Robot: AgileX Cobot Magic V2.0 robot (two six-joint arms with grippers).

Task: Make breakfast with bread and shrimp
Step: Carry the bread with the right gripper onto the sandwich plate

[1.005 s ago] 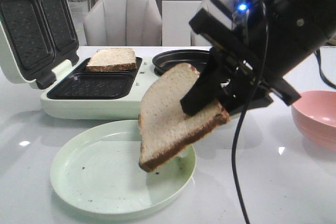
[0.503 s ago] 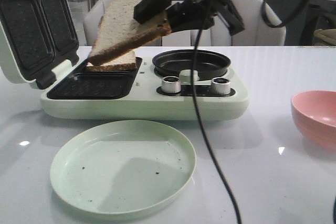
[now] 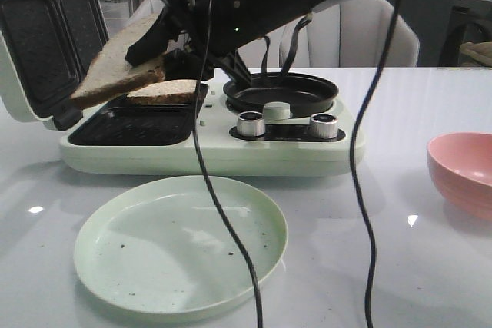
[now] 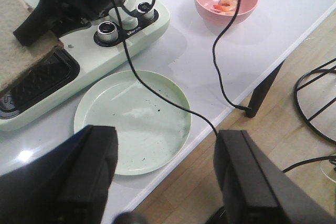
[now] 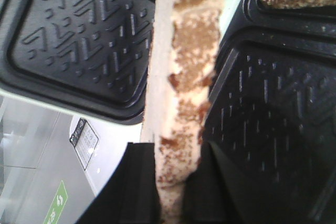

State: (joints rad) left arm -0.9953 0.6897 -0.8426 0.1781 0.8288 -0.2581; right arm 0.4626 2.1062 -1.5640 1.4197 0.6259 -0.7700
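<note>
Right gripper (image 3: 165, 51): pinching a bread slice (image 3: 115, 63) by its edge (tilted), above the sandwich maker (image 3: 207, 140).
Second slice (image 3: 163, 91): in the rear tray.
Left gripper (image 4: 165, 177): spread, empty.
Shrimp (image 4: 224, 4): in pink bowl (image 4: 205, 11).

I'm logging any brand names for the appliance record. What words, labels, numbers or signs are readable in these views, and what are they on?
None can be read.
White label in the room behind the open sandwich maker: dark print, too small and blurred.
Green sign below it: white marks, blurred.
Sandwich maker knobs: no legible markings.
Green plate and pink bowl: no text visible.
</note>
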